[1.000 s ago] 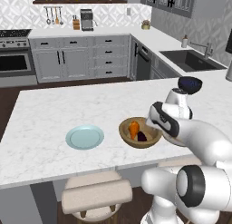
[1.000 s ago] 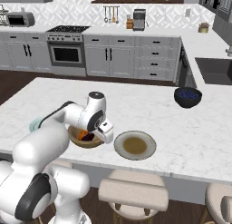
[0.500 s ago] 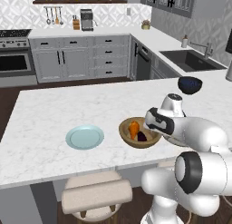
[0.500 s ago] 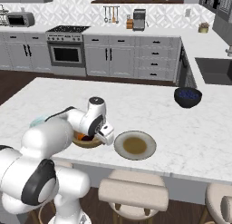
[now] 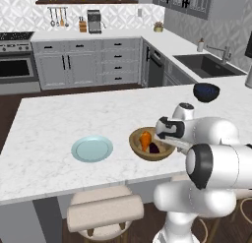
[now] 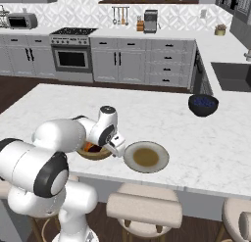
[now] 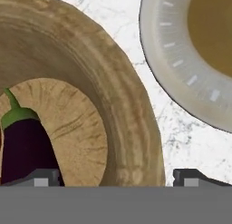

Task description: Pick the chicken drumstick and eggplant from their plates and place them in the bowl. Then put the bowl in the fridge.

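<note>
White marble island counter [image 5: 59, 119], grey kitchen behind. Wooden bowl [image 5: 140, 149] sits near the front edge, already holding chicken drumstick [image 5: 145, 139] and eggplant [image 7: 25, 148]. Gripper [image 7: 115, 177] spread wide, empty, straddling the bowl's right wall, one tip inside, one outside. Bowl looks stiff, thick-walled, moderately heavy with a smooth rim; pinching the wall seems the best hold, contents may roll if tipped. Beige plate [image 6: 145, 157] just beside the bowl, blue plate [image 5: 92, 148] near, dark bowl [image 6: 203, 104] well apart; stools [image 6: 145, 208] below the edge.

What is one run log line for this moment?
pincer: open, straddling bowl wall | drumstick, eggplant: in bowl | fridge step: pending
</note>
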